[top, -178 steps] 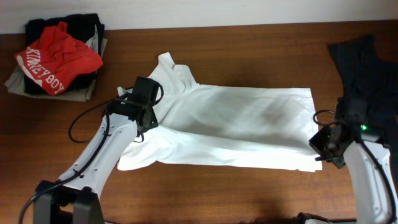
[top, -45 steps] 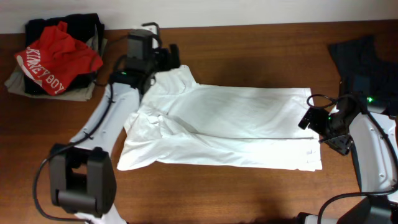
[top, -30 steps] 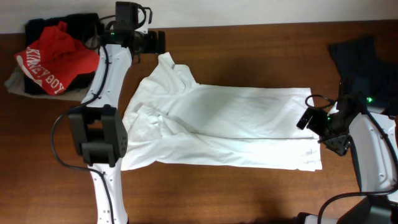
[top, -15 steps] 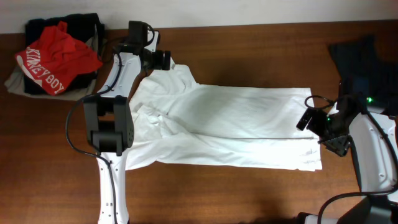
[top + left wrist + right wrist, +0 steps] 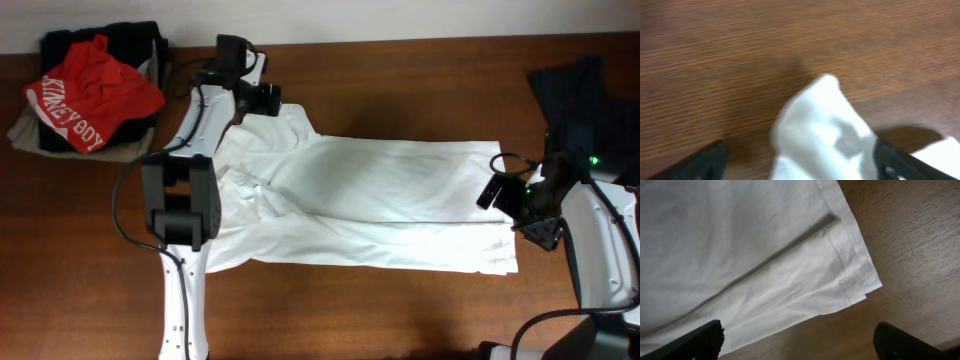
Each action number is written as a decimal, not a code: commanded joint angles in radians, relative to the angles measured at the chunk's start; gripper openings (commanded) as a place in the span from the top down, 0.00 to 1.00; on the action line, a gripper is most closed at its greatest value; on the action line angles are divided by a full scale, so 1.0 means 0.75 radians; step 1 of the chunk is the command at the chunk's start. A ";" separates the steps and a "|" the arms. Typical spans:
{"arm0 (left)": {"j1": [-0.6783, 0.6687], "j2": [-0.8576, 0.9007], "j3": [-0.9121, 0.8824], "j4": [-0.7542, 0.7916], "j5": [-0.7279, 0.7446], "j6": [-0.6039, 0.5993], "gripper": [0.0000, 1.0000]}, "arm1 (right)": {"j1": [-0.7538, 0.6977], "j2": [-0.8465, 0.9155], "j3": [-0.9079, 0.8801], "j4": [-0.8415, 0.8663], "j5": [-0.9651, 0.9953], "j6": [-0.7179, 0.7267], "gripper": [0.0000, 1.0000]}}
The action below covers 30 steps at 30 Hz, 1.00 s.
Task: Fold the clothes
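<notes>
White shirt lies spread; left pincer and right pincer gape wide, empty.

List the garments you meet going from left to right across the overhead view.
stack of clothes topped by a red printed garment → white shirt spread flat → black garment at the right edge

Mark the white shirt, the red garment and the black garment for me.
white shirt (image 5: 380,200), overhead view, middle of its flat body.
red garment (image 5: 92,85), overhead view, its crumpled top surface.
black garment (image 5: 590,105), overhead view, its upper middle part.
</notes>
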 commanded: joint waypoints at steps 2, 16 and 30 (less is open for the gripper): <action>-0.070 0.039 0.018 -0.012 -0.152 0.038 0.43 | -0.007 0.003 -0.005 0.004 -0.002 -0.013 0.01; -0.025 0.039 0.018 0.013 -0.290 0.013 0.99 | -0.009 0.002 0.078 0.055 0.008 -0.227 0.01; -0.011 0.039 0.018 -0.007 -0.281 -0.002 0.99 | -0.003 0.263 0.250 0.596 -0.151 -0.440 0.01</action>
